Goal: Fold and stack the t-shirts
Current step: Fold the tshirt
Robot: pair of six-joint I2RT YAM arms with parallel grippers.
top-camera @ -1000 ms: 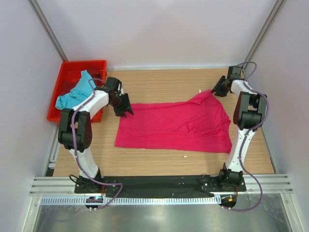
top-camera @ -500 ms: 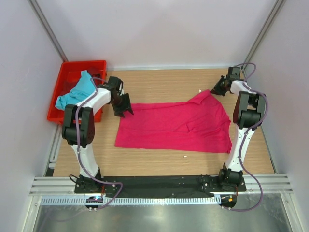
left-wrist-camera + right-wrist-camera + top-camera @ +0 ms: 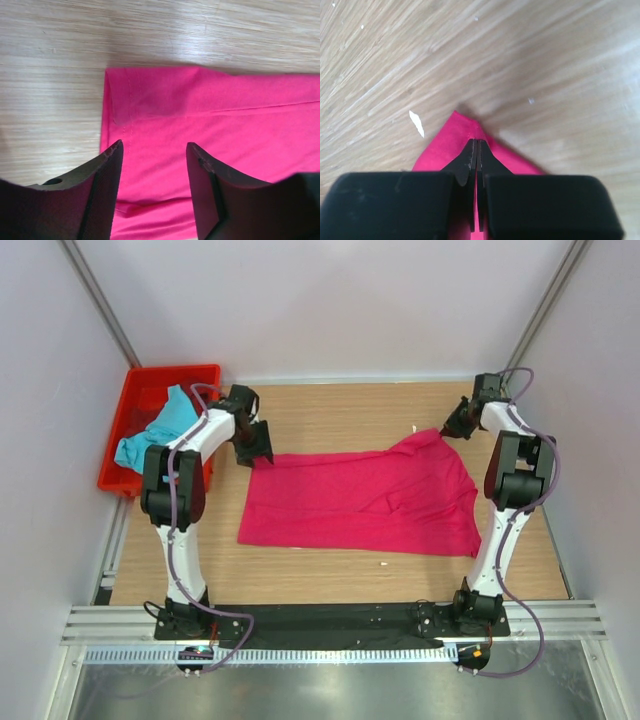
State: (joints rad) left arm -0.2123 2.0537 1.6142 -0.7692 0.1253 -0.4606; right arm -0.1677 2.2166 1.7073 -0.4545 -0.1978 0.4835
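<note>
Left gripper [image 3: 152, 145] stands open over the far left corner of the pink shirt [image 3: 360, 500], holding nothing. Right gripper [image 3: 478, 142] is pinched closed on that shirt's far right tip. The pink shirt lies spread across the middle of the table [image 3: 340, 405]. At far left, the crate [image 3: 175, 370] holds the crumpled blue shirt [image 3: 160, 430].

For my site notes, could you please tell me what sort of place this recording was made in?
Probably a lab robot cell: plain pale walls enclose a light wooden tabletop, with a ribbed aluminium rail along its near edge.
</note>
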